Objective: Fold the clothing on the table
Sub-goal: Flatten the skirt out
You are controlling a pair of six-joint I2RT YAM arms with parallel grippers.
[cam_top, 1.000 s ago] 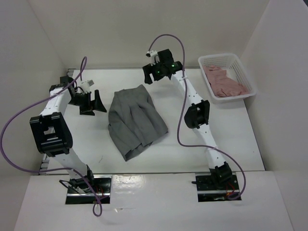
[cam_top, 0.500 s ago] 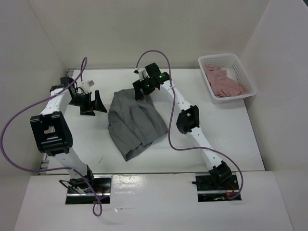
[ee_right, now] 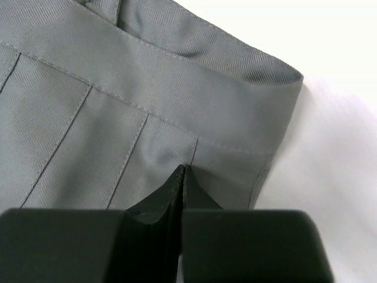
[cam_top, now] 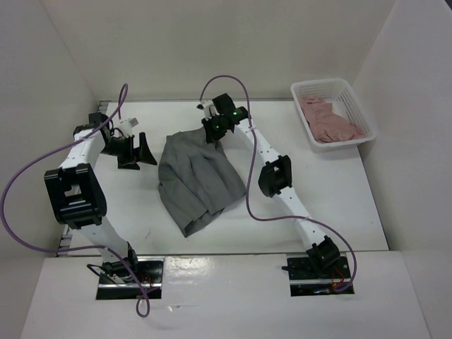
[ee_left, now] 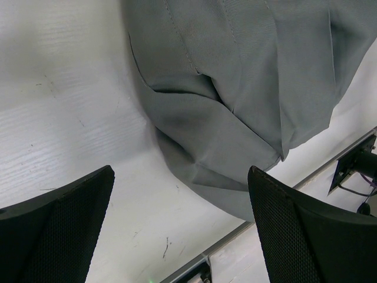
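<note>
R hand [ee_right: 182, 172] tight on grey skirt [cam_top: 200, 176] just below waistband corner; L hand [ee_left: 179, 174] wide apart beside skirt

I see the white table [cam_top: 339, 191] with a grey skirt [cam_top: 198, 176] lying rumpled around its middle, reaching toward the far edge. A mesh basket [cam_top: 332, 86] sits at the far right corner.

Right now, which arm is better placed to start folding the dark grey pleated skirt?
Right: the right fingers are shut on the dark grey pleated skirt by its waistband; the left fingers hang open beside it.
</note>
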